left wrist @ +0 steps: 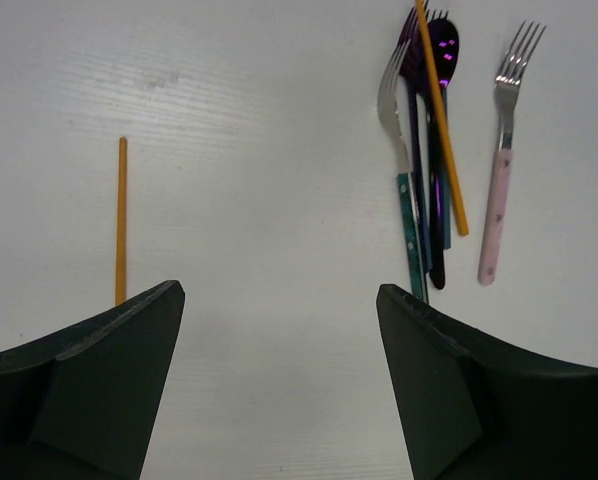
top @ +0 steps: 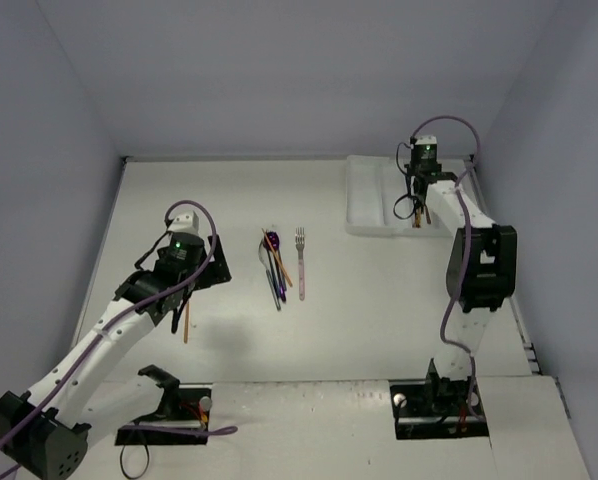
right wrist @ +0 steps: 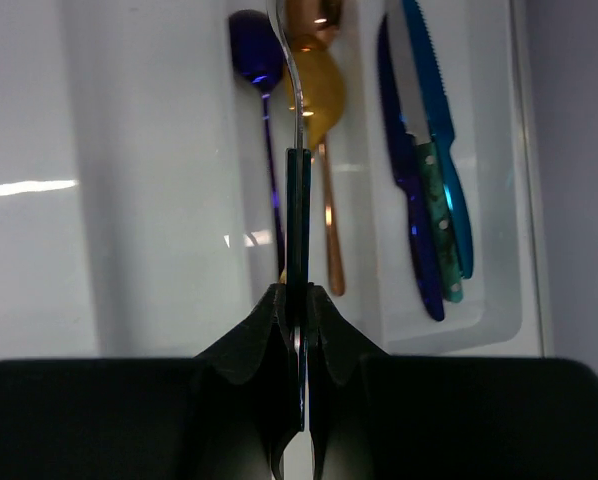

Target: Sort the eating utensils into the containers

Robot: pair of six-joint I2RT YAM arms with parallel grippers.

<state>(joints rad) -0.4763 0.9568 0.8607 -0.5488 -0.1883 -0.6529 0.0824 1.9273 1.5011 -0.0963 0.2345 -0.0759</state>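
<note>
My left gripper is open and empty above bare table. An orange stick lies to its left. Ahead on the right is a pile of utensils: a purple spoon, a teal-handled fork, a gold stick. A pink-handled fork lies beside the pile. My right gripper is shut on a dark-handled silver utensil, seen edge-on above the white tray. Below it lie a blue spoon and gold spoon; several knives fill the compartment to the right.
The tray's left compartments show only bare white plastic. Grey walls close in the table on the left, back and right. The arm bases stand at the near edge.
</note>
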